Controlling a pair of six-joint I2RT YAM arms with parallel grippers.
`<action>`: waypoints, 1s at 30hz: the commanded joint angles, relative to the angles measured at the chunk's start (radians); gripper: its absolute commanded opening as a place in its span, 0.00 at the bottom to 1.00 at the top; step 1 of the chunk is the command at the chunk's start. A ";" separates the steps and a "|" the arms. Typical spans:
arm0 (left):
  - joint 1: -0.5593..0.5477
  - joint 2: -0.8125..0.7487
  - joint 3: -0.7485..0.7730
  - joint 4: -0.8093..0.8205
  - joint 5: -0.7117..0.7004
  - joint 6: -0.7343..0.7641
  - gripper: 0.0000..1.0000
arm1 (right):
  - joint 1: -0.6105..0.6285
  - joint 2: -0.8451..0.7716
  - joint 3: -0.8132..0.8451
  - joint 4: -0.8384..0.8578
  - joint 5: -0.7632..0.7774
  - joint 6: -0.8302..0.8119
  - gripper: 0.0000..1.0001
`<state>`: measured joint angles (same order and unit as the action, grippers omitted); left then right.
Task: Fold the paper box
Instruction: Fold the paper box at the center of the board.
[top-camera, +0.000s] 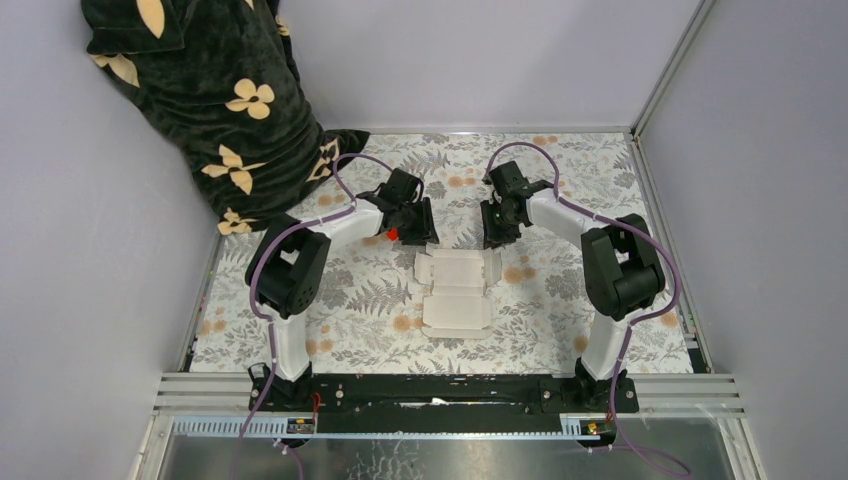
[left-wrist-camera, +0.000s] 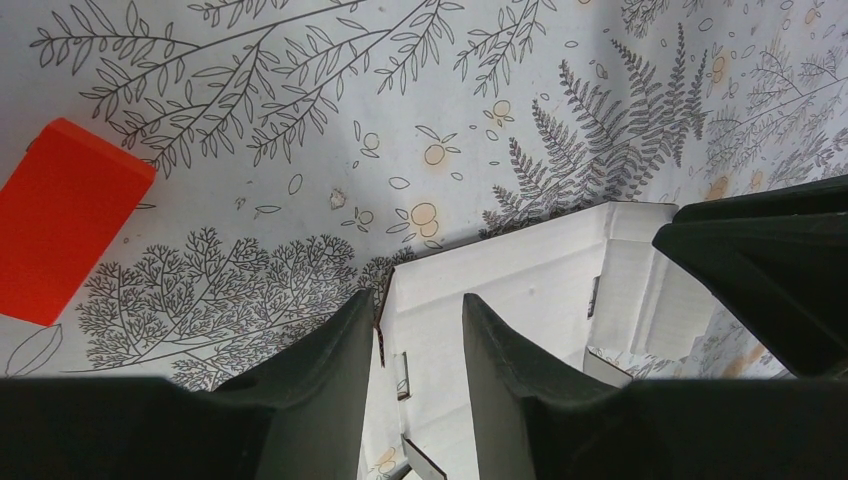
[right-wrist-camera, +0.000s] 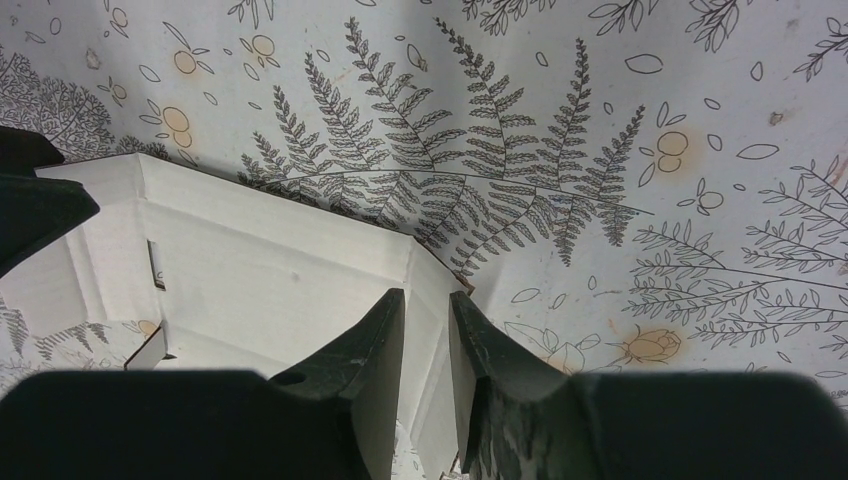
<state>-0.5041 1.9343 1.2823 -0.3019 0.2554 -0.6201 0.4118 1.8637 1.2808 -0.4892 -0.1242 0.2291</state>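
Note:
The paper box (top-camera: 457, 290) is a white die-cut sheet lying partly folded on the floral table mat between the arms. My left gripper (top-camera: 418, 232) is at its far left corner. In the left wrist view it (left-wrist-camera: 418, 300) is open, with the box's (left-wrist-camera: 520, 280) raised left flap edge between the jaws. My right gripper (top-camera: 495, 235) is at the far right corner. In the right wrist view it (right-wrist-camera: 425, 296) has a narrow gap between the jaws, which straddle the right side flap of the box (right-wrist-camera: 270, 270).
A small red rectangle (top-camera: 392, 234) lies on the mat just left of the left gripper and also shows in the left wrist view (left-wrist-camera: 65, 220). A black cloth with cream flowers (top-camera: 210, 90) fills the far left corner. Metal rails border the mat.

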 joint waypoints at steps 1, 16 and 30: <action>-0.004 -0.005 0.018 0.010 0.004 0.000 0.44 | -0.005 0.000 0.016 -0.014 0.014 0.006 0.31; -0.004 -0.013 0.018 0.007 0.003 -0.001 0.44 | -0.017 0.007 0.005 -0.014 0.024 0.007 0.33; -0.005 -0.017 0.015 0.004 -0.001 0.000 0.44 | -0.031 -0.023 -0.001 -0.027 0.039 0.006 0.36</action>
<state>-0.5041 1.9343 1.2823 -0.3023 0.2554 -0.6201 0.3885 1.8698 1.2778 -0.4923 -0.1085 0.2321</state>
